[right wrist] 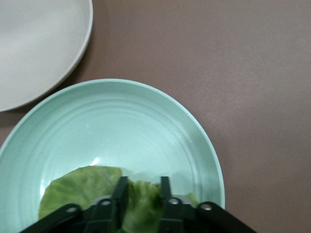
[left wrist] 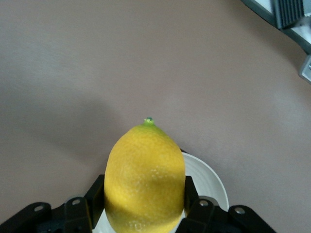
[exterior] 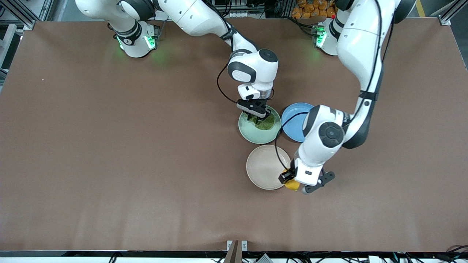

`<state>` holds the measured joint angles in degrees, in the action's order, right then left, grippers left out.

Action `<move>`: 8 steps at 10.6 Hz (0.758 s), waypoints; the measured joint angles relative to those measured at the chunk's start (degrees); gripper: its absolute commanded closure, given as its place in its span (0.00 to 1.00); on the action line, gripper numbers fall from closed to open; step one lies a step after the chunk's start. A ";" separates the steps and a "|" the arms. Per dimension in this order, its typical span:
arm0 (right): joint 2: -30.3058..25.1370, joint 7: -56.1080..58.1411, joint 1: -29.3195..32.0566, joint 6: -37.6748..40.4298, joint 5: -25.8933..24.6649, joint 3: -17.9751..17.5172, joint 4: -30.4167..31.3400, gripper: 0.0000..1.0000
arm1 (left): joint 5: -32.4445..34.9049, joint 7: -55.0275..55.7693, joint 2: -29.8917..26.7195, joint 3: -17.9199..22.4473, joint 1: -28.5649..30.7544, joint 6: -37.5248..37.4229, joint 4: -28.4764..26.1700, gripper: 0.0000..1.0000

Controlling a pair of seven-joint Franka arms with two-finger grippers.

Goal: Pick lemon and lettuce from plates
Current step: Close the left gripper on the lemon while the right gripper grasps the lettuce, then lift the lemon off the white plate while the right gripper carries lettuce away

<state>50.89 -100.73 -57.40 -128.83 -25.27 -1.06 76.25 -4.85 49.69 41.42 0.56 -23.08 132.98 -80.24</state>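
The left gripper (exterior: 293, 181) sits low and right of centre in the front view, at the rim of the beige plate (exterior: 264, 166), its jaws clamped on the lemon (exterior: 291, 185); in the left wrist view the lemon (left wrist: 145, 178) fills the lower middle between the black fingers (left wrist: 192, 193), with a curve of the plate's rim (left wrist: 209, 179) beside it. The right gripper (exterior: 256, 116) is down in the mint green plate (exterior: 256, 134) at frame centre, its jaws still partly open, closing around the lettuce (exterior: 266, 123); the right wrist view shows the lettuce (right wrist: 82, 190) lying flat in the plate's (right wrist: 121, 126) lower part. A blue plate (exterior: 292, 118) lies beside the mint one, partly under the left arm.
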 measured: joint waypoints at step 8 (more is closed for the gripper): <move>-7.00 7.14 8.61 4.96 -0.11 -3.54 -2.72 1.00 | 0.00 -8.02 -12.62 0.07 6.17 -10.67 -11.04 1.00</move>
<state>43.89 -93.59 -48.79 -123.88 -25.37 -4.60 73.53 -4.85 41.67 28.80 0.64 -16.92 122.31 -91.28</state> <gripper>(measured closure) 0.982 0.339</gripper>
